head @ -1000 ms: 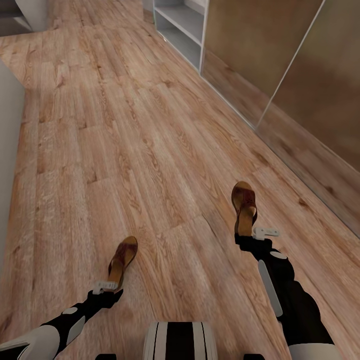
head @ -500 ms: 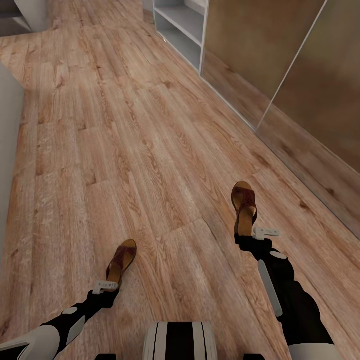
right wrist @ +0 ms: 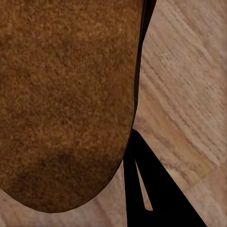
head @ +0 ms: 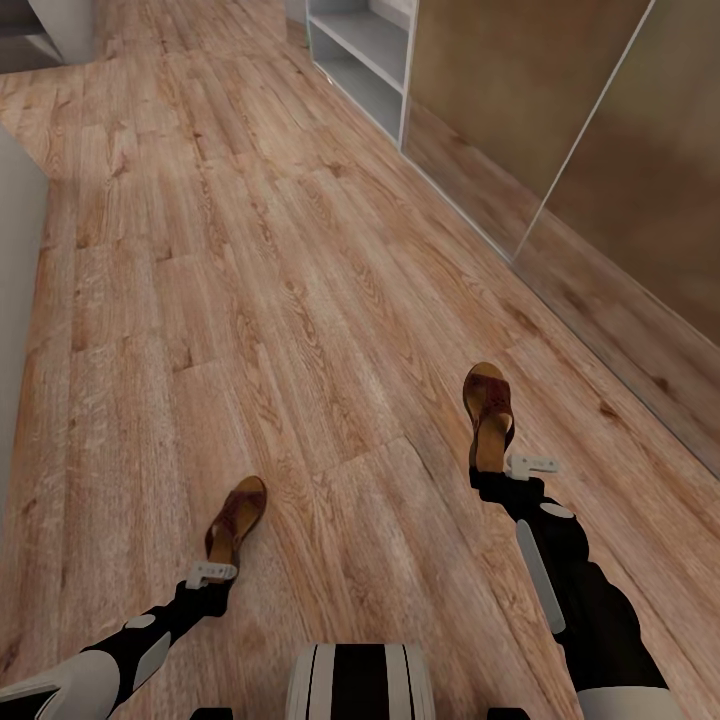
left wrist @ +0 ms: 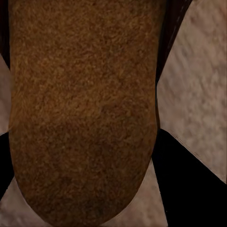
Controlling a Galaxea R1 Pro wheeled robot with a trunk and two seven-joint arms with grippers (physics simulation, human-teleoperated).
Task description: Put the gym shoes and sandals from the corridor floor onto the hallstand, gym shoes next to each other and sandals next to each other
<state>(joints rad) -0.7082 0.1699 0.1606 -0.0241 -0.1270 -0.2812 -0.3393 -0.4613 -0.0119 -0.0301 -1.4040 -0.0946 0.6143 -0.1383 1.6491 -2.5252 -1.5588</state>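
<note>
Floor (head: 300, 260): wood planks, long corridor, bare ahead. Brown wall panels (head: 560, 110) along its right edge.

Rack (head: 365, 55) at the far right end, white, open shelves; whether it has a back panel, can't tell. Probably the drop-off, well apart from the robot.

Arms low and forward, one sandal each, likely a carry posture. Left gripper (head: 212, 572) fingers clamped on left sandal (head: 236, 518) at the heel; right gripper (head: 530, 465) fingers clamped on right sandal (head: 489, 412) likewise. Toes point ahead.

Nothing blocks the route.
</note>
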